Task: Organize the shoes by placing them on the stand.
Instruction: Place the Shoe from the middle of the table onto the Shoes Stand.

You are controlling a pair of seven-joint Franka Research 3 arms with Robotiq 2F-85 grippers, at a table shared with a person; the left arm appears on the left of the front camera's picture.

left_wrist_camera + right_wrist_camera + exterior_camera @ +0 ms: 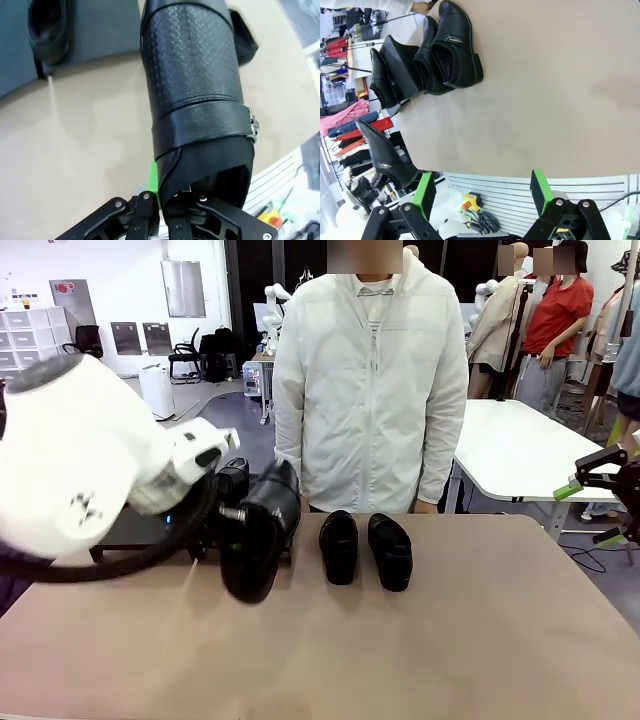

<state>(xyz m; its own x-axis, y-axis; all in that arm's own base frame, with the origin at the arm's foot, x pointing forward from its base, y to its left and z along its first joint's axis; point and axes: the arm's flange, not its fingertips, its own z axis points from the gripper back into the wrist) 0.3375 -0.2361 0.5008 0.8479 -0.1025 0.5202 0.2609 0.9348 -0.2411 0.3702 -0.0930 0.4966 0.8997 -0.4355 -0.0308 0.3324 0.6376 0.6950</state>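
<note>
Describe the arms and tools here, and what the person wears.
Left arm: bulky rounded white shell with a small dark logo; a thick black cable loops beneath it. Left tool and right tool: black bolted linkage fingers with bright green pads. Person: white zip-up jacket with long sleeves.

Right gripper (pixel 481 176): jaws spread wide. Two shoes (pixel 455 45) stand side by side, slightly apart, near the table (pixel 550 100) far edge.
</note>
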